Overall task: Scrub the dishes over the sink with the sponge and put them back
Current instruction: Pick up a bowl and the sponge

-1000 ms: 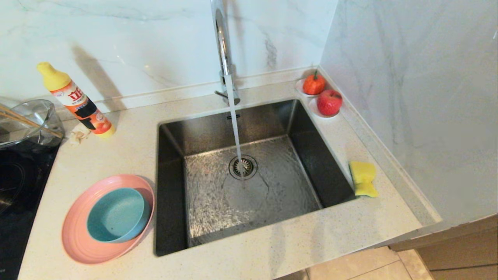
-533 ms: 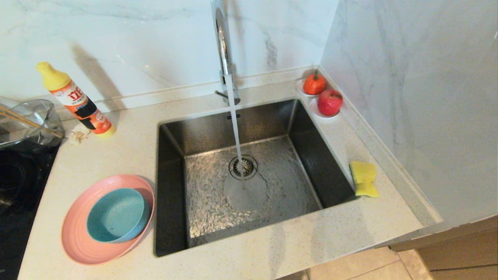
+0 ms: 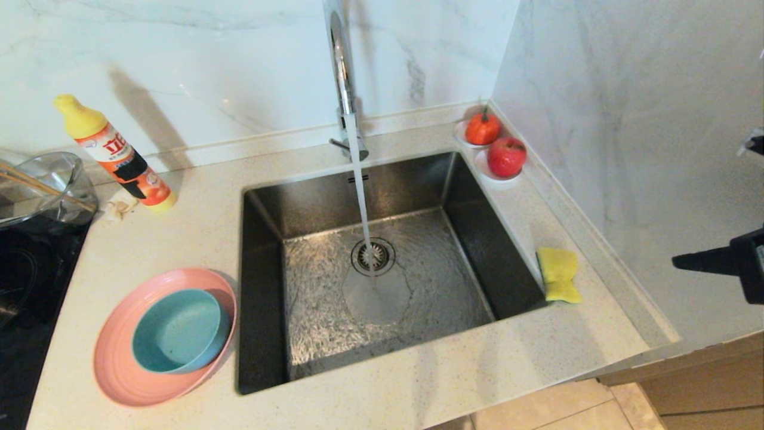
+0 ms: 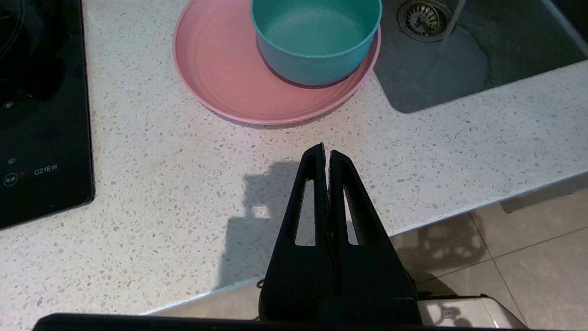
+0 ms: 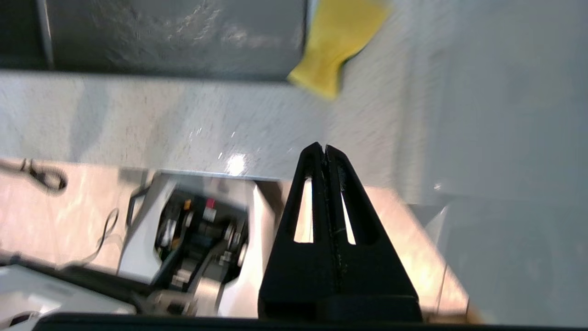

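A teal bowl [image 3: 179, 329] [image 4: 317, 39] sits inside a pink plate [image 3: 122, 364] [image 4: 220, 64] on the counter left of the sink [image 3: 262, 286]. The yellow sponge [image 3: 557, 273] [image 5: 337, 39] lies on the counter at the sink's right rim. My right gripper [image 3: 677, 260] [image 5: 324, 148] enters at the right edge, shut and empty, well right of the sponge and raised off the counter. In the left wrist view my left gripper [image 4: 325, 150] is shut and empty over the counter's front edge, short of the plate.
Water runs from the chrome tap [image 3: 341, 71] onto the drain [image 3: 372, 255]. A detergent bottle [image 3: 113, 154] and a glass bowl [image 3: 42, 185] stand at the back left beside a black hob [image 3: 30, 286]. Two red fruits [image 3: 505, 156] sit in the back right corner by the wall.
My right gripper has come into the head view at the right edge; it was out of view before. The dishes, sponge and left arm have not moved.
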### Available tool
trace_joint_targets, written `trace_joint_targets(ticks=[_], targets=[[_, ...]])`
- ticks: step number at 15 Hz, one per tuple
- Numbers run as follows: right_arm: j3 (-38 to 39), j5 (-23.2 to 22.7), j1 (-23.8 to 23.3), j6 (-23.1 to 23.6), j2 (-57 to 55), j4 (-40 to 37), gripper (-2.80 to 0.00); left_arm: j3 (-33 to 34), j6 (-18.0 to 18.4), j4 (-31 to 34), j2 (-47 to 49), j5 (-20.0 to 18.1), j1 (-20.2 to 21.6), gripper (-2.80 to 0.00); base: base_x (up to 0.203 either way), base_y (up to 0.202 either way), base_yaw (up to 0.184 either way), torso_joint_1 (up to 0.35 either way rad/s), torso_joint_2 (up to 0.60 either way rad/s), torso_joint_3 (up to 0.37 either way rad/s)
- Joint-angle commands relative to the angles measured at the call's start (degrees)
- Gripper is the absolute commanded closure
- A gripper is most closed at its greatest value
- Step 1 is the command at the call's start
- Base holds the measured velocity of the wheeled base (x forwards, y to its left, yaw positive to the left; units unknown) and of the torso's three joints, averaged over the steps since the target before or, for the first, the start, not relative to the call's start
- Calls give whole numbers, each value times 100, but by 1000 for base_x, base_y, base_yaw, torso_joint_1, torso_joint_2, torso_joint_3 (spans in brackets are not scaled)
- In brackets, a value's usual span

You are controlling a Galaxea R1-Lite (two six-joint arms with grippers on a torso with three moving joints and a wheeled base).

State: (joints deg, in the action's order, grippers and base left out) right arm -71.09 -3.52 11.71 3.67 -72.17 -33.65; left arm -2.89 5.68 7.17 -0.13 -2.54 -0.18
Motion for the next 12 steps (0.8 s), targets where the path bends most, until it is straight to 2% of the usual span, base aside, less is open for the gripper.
trace_joint_targets(ticks=[1, 5, 12], targets=[[67, 172, 263, -155, -496, 29, 0, -1, 3, 4, 5, -1, 1, 0, 0, 0, 0, 0, 0, 0], [178, 662, 280, -507, -1246, 650, 0, -1, 3, 4, 5, -1, 1, 0, 0, 0, 0, 0, 0, 0], [41, 883, 279, -996, -2015, 789, 0, -1, 3, 4, 5, -1, 1, 0, 0, 0, 0, 0, 0, 0]])
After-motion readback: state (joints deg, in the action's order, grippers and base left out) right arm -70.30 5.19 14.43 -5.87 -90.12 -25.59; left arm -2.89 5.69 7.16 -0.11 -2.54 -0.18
